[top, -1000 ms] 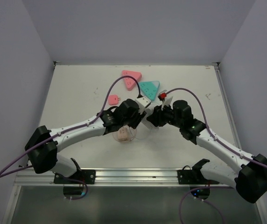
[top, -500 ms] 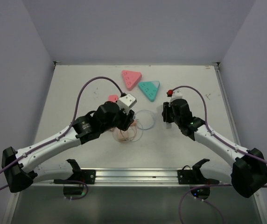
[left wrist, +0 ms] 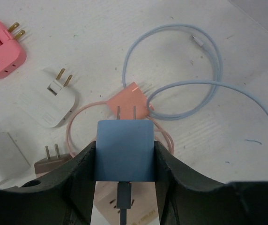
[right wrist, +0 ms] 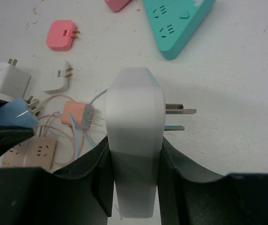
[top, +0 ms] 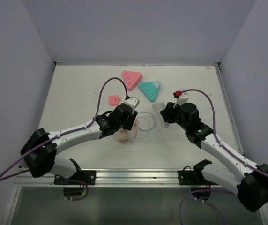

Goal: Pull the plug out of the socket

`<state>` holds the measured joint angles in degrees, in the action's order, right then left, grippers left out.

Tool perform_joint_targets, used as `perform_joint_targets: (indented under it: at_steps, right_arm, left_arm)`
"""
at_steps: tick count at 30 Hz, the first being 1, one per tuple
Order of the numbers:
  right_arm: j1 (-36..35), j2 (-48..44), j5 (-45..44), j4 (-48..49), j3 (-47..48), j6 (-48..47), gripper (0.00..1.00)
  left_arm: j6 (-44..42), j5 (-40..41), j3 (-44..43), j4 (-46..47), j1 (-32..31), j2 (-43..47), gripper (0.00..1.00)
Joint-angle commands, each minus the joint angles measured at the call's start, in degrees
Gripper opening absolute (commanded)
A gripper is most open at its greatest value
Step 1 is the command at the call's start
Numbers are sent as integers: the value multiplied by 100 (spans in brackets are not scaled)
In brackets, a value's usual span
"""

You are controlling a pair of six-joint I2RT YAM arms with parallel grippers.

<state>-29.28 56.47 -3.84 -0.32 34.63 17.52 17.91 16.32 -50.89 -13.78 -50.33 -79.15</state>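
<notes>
Left gripper (left wrist: 124,161) partly closed, both fingers (left wrist: 82,173) clamped on the flat sides of the blue plug (left wrist: 124,145). The plug is a squarish light-blue block with rounded corners, and two thin flat metal prongs (left wrist: 126,112) stick straight out of its far face, pointing away from the wrist. A dark connector (left wrist: 123,200) goes into its near face. Plug is lifted above the table (top: 78,93), over the salmon charger (left wrist: 130,99) and its pink cable loop (left wrist: 73,129). Right gripper (right wrist: 135,152) is narrower, pinching the white adapter (right wrist: 135,108), a long glossy white body with a tapered top. Two flat prongs (right wrist: 178,117) jut out sideways to the right of it. Can't tell from here whether it has a socket face. Blue plug and white adapter are apart, not mated. In the right wrist view the blue plug (right wrist: 14,115) sits off to the left of the adapter. Both are held above mid-table, in front of the teal triangular power strip (top: 150,89) and the pink triangular power strip (top: 132,78). Loose on the table: light blue cable (left wrist: 181,70) in loops, white folding-prong plug (left wrist: 49,101), pink plug (left wrist: 0,47), white block charger (left wrist: 0,152), brown plug (left wrist: 52,159), beige socket strip (right wrist: 28,152).
</notes>
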Motion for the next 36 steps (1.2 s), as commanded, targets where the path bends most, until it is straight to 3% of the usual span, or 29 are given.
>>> perform_joint_targets:
  at_steps: [1, 5, 10, 18, 20, 23, 26, 31, 36]
  right_arm:
    - [54, -119, 182, 576, -106, 278, 0]
    - [141, -127, -12, 524, -185, 418, 0]
    - [527, -303, -12, 585, -334, 682, 0]
    - [1468, -119, 664, 743, -510, 1324, 0]
    - [1539, -40, 700, 814, -467, 1377, 0]
    - [1697, 171, 823, 849, -326, 1421, 0]
    - [1986, 470, 963, 1015, -142, 1508, 0]
    - [2373, 1347, 1349, 1332, 210, 1693, 0]
    - [2593, 2393, 1701, 1657, 877, 1781, 0]
  left_arm:
    - [204, 241, -122, 1165, 207, -450, 7]
    - [318, 197, -123, 1562, 488, -1039, 17]
    - [423, 135, -9, 1809, 585, -1111, 42]
    - [389, 205, 62, 1704, 603, -751, 72]
    - [389, 223, 27, 1633, 620, -637, 75]
    - [406, 293, -69, 1431, 647, -339, 82]
    - [345, 442, -306, 836, 656, 82, 96]
    - [231, 934, -1122, -141, 813, 768, 100]
    - [-24, 1198, -1423, -643, 1402, 1481, 100]
